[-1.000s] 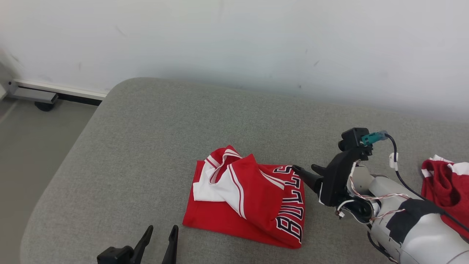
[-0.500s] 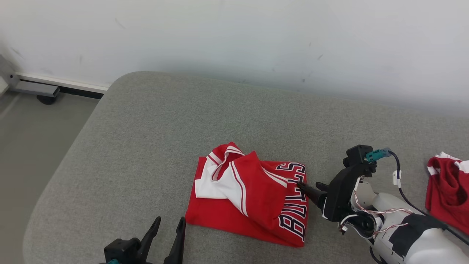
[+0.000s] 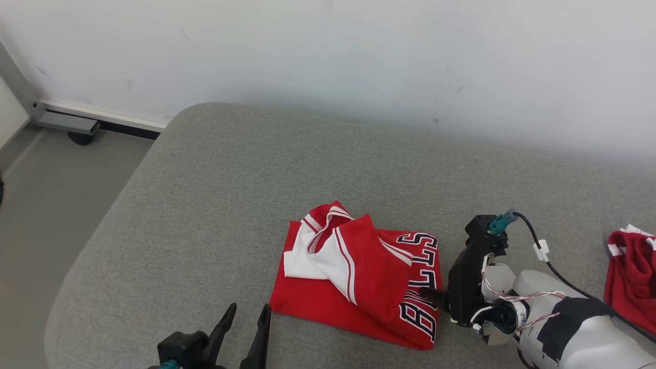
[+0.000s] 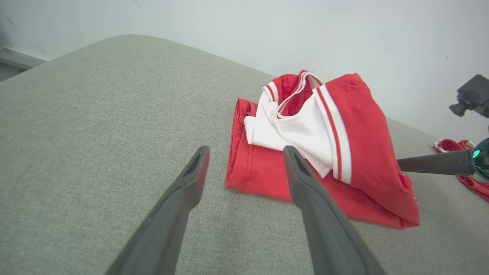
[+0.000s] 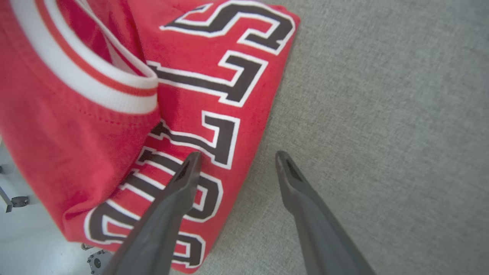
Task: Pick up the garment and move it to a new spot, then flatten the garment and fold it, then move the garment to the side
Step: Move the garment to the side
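— Where is the jersey [image 3: 359, 277] lying?

— Flat on the grey padded bench [image 3: 205, 195], folded into a rough rectangle. It is red. A loose flap of red and white with striped trim is bunched on top, and dark block letters edged in white run along its right-hand edge.

— And the right pincer [image 5: 237, 156]?

— At that lettered edge. Its jaws stand wide apart and grip nothing. In the right wrist view one finger [image 5: 179, 187] lies over the letters. The other is over bare bench just beside the jersey, so the pair straddles the edge. Whether the finger over the letters presses on the cloth, I cannot tell.

— The left pincer [image 3: 249, 309]?

— Just beside the jersey's near left corner, on the robot's side of it, fingers pointing away from the robot. It is spread wide too, and empty. In the head view its closer fingertip comes near that corner but stands apart from the cloth.

— Anything else around the jersey?

— A second red garment [image 3: 633, 271] with white trim lies crumpled well off to the jersey's right, beyond the right arm. A dark cable [image 3: 551, 266] loops off the right wrist, between the jersey and that garment. Behind the jersey the bench runs up to a pale wall [image 3: 328, 61]. Far to the jersey's left the bench ends in a rounded corner, with grey floor [image 3: 46, 205] past it.
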You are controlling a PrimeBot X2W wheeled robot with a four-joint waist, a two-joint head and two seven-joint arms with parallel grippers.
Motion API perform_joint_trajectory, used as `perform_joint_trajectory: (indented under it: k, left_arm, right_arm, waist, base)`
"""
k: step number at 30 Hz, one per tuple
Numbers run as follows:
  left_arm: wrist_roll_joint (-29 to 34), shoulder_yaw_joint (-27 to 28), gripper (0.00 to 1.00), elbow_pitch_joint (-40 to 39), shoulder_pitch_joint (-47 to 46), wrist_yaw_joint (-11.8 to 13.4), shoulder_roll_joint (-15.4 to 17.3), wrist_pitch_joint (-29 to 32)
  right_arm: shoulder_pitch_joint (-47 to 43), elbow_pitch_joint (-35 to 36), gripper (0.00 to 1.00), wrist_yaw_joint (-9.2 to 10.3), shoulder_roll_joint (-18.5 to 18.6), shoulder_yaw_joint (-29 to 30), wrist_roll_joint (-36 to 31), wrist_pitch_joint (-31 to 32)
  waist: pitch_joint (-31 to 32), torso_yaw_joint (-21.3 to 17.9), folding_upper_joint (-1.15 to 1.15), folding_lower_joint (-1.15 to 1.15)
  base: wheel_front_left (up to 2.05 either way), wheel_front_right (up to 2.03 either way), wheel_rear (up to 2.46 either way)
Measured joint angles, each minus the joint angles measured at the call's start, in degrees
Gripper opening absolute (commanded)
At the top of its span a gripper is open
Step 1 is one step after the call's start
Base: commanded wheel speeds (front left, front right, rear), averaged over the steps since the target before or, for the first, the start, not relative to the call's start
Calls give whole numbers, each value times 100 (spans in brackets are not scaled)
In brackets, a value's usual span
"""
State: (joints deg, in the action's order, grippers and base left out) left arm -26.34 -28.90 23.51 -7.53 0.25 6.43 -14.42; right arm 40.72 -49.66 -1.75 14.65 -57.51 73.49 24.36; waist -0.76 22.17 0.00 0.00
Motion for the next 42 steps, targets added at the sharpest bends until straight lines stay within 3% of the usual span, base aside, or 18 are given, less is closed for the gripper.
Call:
perform_joint_trajectory:
  k: [9, 12, 13, 14, 15, 16, 28, 42]
  left_arm:
    - [0, -21, 100, 68, 5, -25, -33, 0]
    - [-1, 12, 100, 79, 26, -20, -33, 0]
    - [-1, 14, 100, 80, 27, -20, -34, 0]
    - [-1, 18, 100, 80, 28, -20, -34, 0]
    - [-1, 27, 100, 80, 30, -19, -34, 0]
    - [-1, 36, 100, 80, 32, -19, -34, 0]
    - [-16, 170, 100, 64, 53, 23, -18, 0]
    - [-16, 202, 100, 71, 58, 22, -35, 0]
  right_arm:
    - [-19, -60, 100, 160, -43, -62, 116, 601]
    - [-20, -66, 58, 183, -94, -58, 185, 760]
    - [-21, -68, 35, 193, -112, -37, 223, 803]
    - [-24, -68, 26, 221, -132, -9, 275, 842]
    - [-31, -70, 6, 234, -151, 24, 337, 868]
    - [-42, -75, 0, 240, -170, 64, 402, 879]
    - [210, -104, 0, 325, -157, 352, 459, 624]
    - [682, -69, 0, 67, 226, 472, 293, 227]
  waist:
    - [62, 157, 0, 0]
    - [72, 175, 0, 0]
    - [73, 176, 0, 0]
    - [73, 176, 0, 0]
    - [72, 174, 0, 0]
    - [69, 172, 0, 0]
    - [-33, 3, 0, 0]
    - [70, -334, 0, 0]
  base:
    - [0, 0, 0]
    - [0, 0, 0]
    - [0, 0, 0]
    - [0, 0, 0]
    - [0, 0, 0]
    - [0, 0, 0]
    - [0, 0, 0]
    - [0, 0, 0]
